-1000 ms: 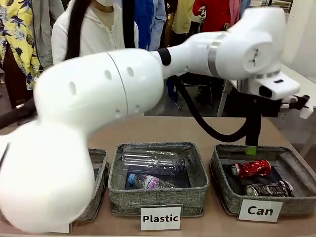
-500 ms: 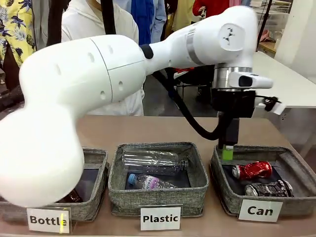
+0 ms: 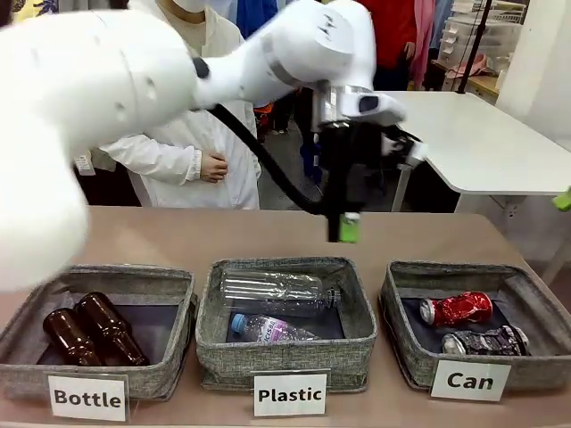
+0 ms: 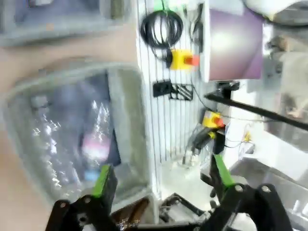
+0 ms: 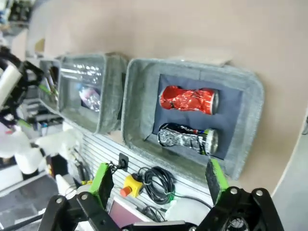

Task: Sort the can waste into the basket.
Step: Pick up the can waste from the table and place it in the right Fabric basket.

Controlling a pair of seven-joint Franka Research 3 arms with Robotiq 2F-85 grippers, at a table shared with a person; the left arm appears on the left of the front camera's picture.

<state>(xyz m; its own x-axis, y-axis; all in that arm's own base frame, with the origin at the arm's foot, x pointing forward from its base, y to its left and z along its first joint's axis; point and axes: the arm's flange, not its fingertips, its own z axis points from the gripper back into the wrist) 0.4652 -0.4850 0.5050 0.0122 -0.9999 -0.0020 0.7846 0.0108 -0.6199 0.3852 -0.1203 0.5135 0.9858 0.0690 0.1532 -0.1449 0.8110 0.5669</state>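
Nearest you in the front view stand three grey fabric bins in a row, each with a white label at its front. The basket point(image 3: 535, 370) marked "Can" sits at the right end, and both pieces of can waste already lie inside it: the red can point(image 3: 457, 308) toward the far side and the dark can point(image 3: 486, 341) just in front of it, side by side on the dark liner. Your right wrist view shows the same pair, with the right gripper point(image 5: 161, 183) hanging empty, its green pads spread wide, above the basket's near edge. The middle bin point(image 3: 285, 357), marked "Plastic", holds two clear plastic bottles point(image 3: 272, 292); the left bin point(image 3: 27, 357), marked "Bottle", holds two brown glass bottles point(image 3: 94, 330). Your left gripper point(image 3: 343, 227) hangs high above the near side of the bins, by the middle one, fingers pointing down; in its blurred wrist view the jaws stand apart with nothing between them. At the far side of the table a person in a white coat stands with one hand point(image 3: 212, 166) at the waist.
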